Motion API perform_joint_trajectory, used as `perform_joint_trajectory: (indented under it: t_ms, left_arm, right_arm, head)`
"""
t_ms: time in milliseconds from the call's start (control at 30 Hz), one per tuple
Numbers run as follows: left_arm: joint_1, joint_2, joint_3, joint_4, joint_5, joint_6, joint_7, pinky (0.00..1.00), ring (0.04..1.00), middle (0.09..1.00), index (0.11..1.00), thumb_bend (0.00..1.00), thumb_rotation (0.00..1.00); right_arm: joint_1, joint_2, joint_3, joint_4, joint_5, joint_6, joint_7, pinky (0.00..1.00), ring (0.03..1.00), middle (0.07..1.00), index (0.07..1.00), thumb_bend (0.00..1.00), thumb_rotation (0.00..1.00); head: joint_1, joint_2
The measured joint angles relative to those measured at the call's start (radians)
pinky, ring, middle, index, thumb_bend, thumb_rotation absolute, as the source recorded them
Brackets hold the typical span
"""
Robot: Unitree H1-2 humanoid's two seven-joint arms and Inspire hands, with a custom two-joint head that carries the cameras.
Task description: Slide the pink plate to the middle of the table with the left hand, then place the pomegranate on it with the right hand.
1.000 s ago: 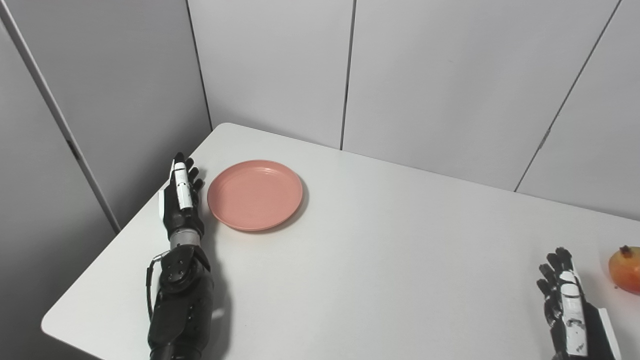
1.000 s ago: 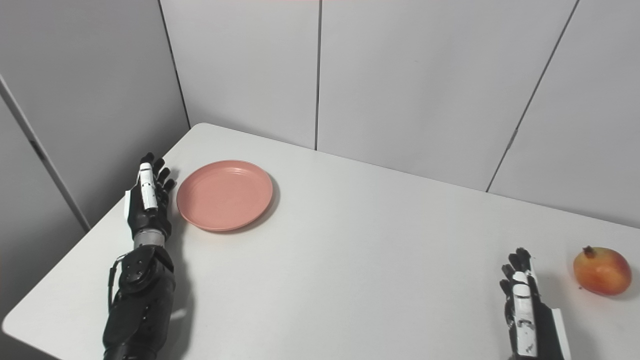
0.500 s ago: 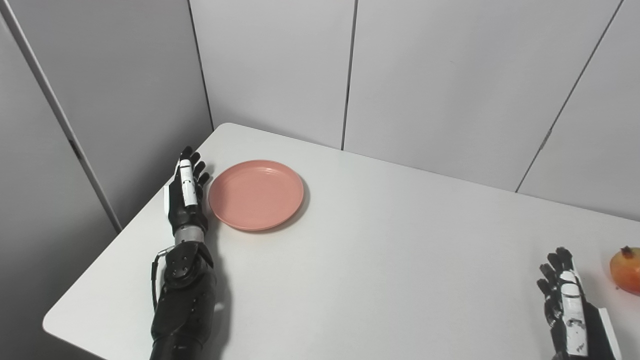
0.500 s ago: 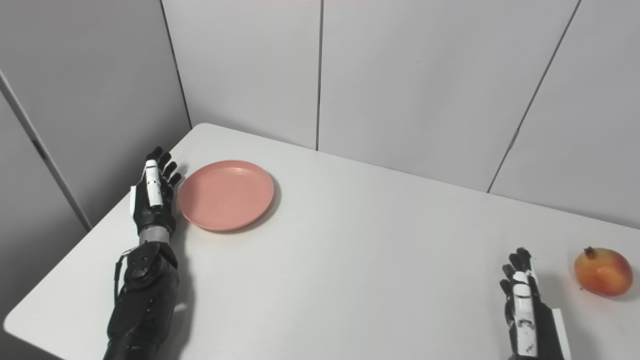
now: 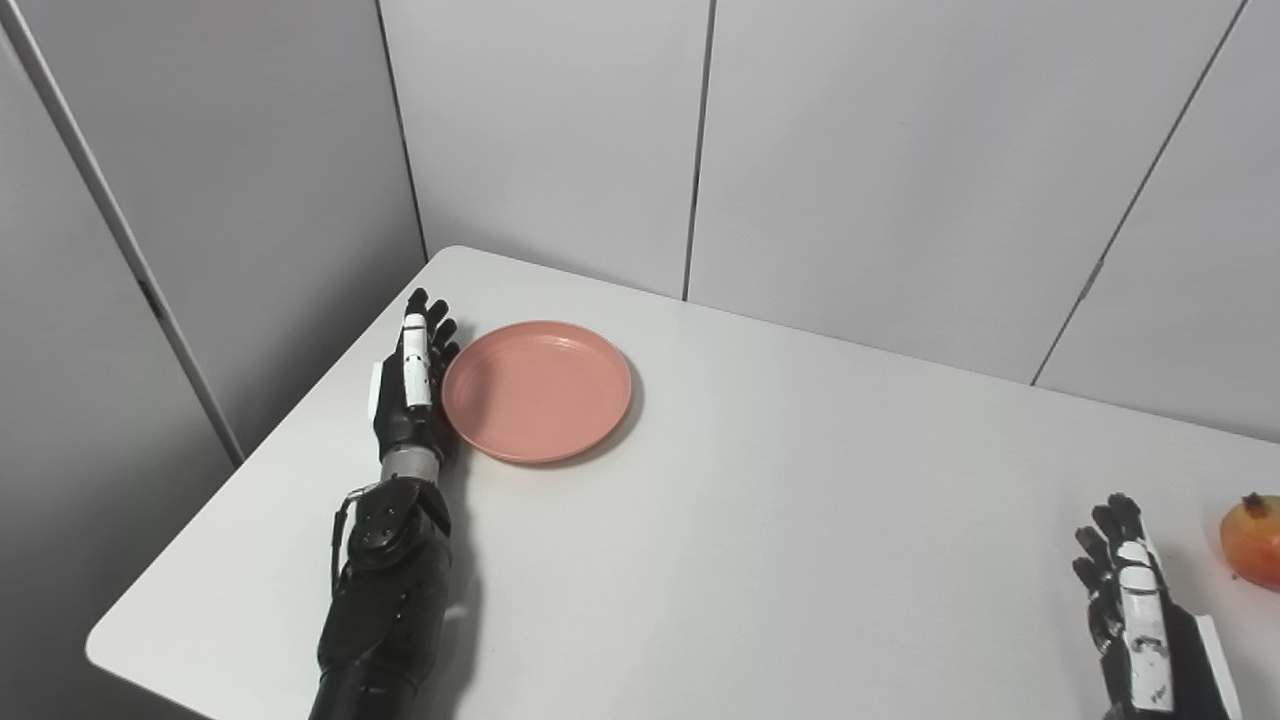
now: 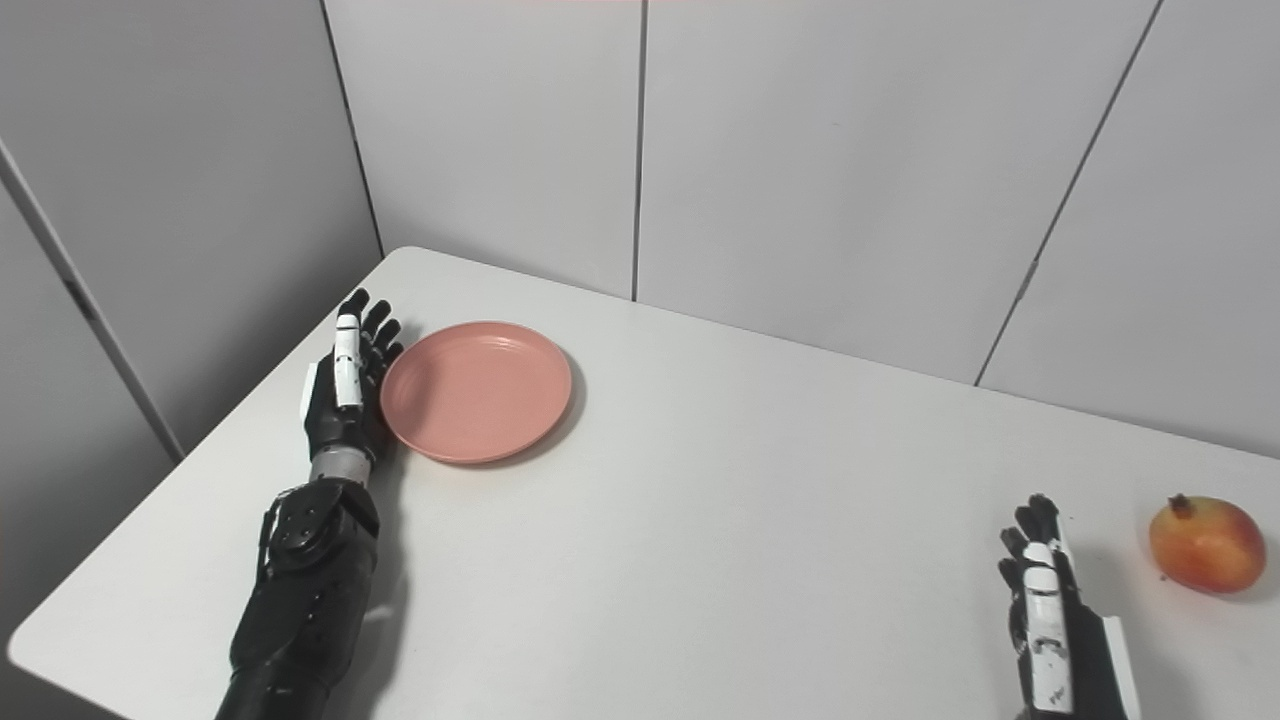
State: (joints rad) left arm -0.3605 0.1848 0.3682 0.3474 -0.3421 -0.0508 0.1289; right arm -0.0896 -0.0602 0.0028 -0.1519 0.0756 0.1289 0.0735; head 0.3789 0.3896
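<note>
A: Where is the pink plate seen?

B: It is seen in the left-centre part of the frame, lying flat on the white table, near the table's far left corner. Nothing is lying in it.

A: And the left hand?

B: It is placed at the plate's left rim, edge-on, w/ fingers stretched out straight and a bit apart. Nothing is gripped. The palm side is pressed to the rim or is just beside it; contact cannot be told for sure. The black forearm is laid over the table down to the bottom edge.

A: The pomegranate?

B: It is found at the far right, lower part of the frame, resting on the table, well apart from the plate. In the left eye view it is cut by the frame edge.

A: The right hand?

B: It is seen at bottom right, near the pomegranate but not touching it. Fingers are extended, nothing is held. Grey wall panels are seen behind the table.
</note>
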Motion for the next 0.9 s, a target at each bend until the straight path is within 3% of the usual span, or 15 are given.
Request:
perform_joint_trajectory:
  t_ms: [567, 700, 900]
  left_arm:
    - [0.000, -0.037, -0.082, -0.023, -0.022, 0.022, -0.067, 0.95, 0.937, 0.941, 0.931, 0.41, 1.00]
    - [0.001, -0.057, -0.092, -0.057, -0.022, 0.063, -0.066, 0.92, 0.918, 0.923, 0.912, 0.39, 1.00]
    - [0.001, -0.094, -0.122, -0.096, -0.023, 0.115, -0.067, 0.96, 0.944, 0.939, 0.926, 0.40, 1.00]
  right_arm:
    - [0.000, 0.002, 0.006, 0.004, -0.006, 0.000, -0.001, 0.96, 0.966, 0.974, 0.977, 0.08, 1.00]
    - [0.000, 0.001, 0.007, 0.010, -0.010, 0.000, -0.001, 0.95, 0.966, 0.976, 0.979, 0.10, 1.00]
    - [0.000, 0.001, 0.009, 0.019, -0.016, 0.000, -0.001, 0.96, 0.965, 0.973, 0.975, 0.10, 1.00]
  head:
    - [-0.035, 0.000]
    - [-0.038, 0.006]
    - [-0.057, 0.012]
